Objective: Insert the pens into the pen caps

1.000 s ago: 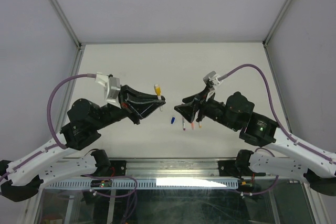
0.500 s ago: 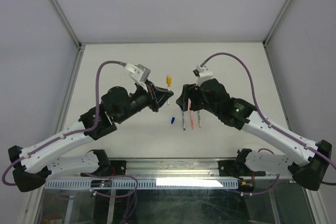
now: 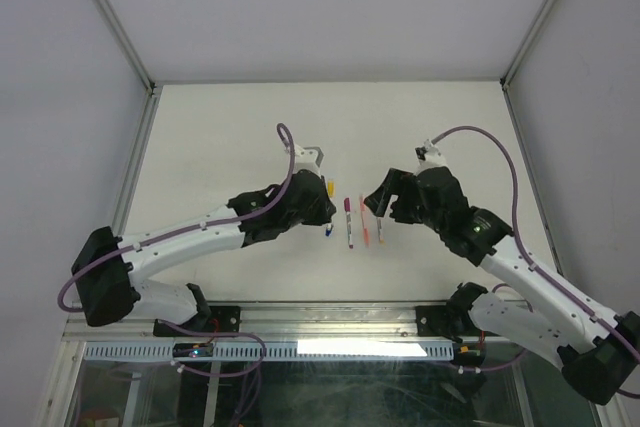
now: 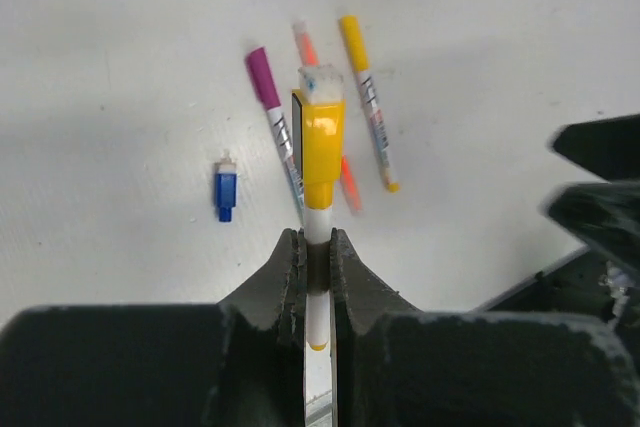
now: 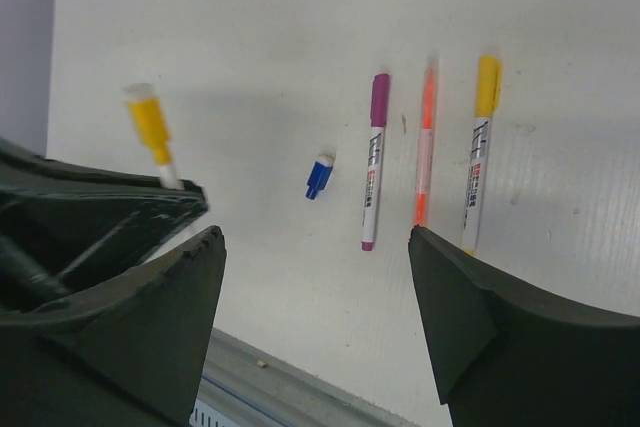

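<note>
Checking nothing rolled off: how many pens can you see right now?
4. Three lie side by side on the table: purple-capped pen, orange pen, yellow-capped pen. The fourth, a yellow pen, is clamped in the left gripper. More may be hidden.

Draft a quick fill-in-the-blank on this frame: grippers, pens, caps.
1. The left gripper is shut on a pen whose cap is ____.
2. The right gripper is ____, holding nothing.
3. The loose cap on the table is ____.
4. Beside it, ____ other pens lie flat.

Missing words: yellow; open; blue; three.
</note>
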`<move>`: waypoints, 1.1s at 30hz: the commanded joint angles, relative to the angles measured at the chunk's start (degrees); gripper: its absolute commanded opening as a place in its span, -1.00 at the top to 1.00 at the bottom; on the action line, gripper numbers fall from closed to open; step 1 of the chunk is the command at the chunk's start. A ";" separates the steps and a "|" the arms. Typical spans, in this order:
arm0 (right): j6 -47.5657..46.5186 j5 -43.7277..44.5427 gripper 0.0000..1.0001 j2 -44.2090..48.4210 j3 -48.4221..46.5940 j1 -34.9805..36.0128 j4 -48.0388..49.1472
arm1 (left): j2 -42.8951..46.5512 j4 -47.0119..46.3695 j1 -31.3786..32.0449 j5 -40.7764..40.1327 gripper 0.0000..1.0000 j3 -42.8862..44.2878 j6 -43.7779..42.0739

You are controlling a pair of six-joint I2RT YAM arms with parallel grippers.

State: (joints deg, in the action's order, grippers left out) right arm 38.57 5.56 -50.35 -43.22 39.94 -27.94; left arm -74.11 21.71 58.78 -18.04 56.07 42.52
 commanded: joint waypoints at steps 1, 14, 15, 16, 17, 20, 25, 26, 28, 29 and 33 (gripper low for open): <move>2.83 2.34 -0.54 5.25 -0.14 -0.26 0.87 | -6.27 4.49 -0.98 -1.36 1.00 2.12 6.76; 2.58 1.53 -0.54 6.45 1.01 -0.32 -1.20 | -19.42 7.67 -6.64 0.99 1.00 1.68 6.93; 2.48 1.20 -0.54 6.22 1.03 -0.31 -1.15 | -20.02 7.52 -6.71 1.33 0.98 1.99 6.69; 2.48 1.08 -0.54 6.02 1.03 -0.36 -1.06 | -20.62 7.36 -6.69 1.77 0.95 2.33 6.51; 2.48 0.94 -0.54 5.78 1.03 -0.36 -0.99 | -21.10 7.11 -6.70 2.31 0.94 2.63 6.26; 2.48 0.76 -0.54 5.55 1.04 -0.32 -0.81 | -22.38 6.85 -6.80 2.92 0.90 3.33 6.21; 2.56 0.47 -0.54 5.51 1.08 -0.31 -0.58 | -22.84 5.78 -7.47 3.65 0.81 2.46 6.55; 2.54 0.42 -0.54 5.51 1.04 -0.33 -0.64 | -22.90 5.72 -7.58 3.71 0.80 2.46 6.57; 2.52 0.30 -0.54 5.48 1.12 -0.38 -0.71 | -23.08 5.62 -7.76 3.84 0.75 2.37 6.52; 2.56 0.28 -0.54 5.51 1.17 -0.39 -0.79 | -23.10 5.50 -7.80 3.95 0.72 2.25 6.49; 2.48 0.48 -0.54 5.63 0.97 -0.32 -0.99 | -22.67 5.20 -8.07 4.15 0.61 1.73 6.44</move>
State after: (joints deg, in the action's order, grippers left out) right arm 40.69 6.39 -45.01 -41.76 39.83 -30.35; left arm -97.19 29.56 51.27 -14.81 57.23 48.86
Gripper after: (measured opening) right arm 0.769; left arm 0.172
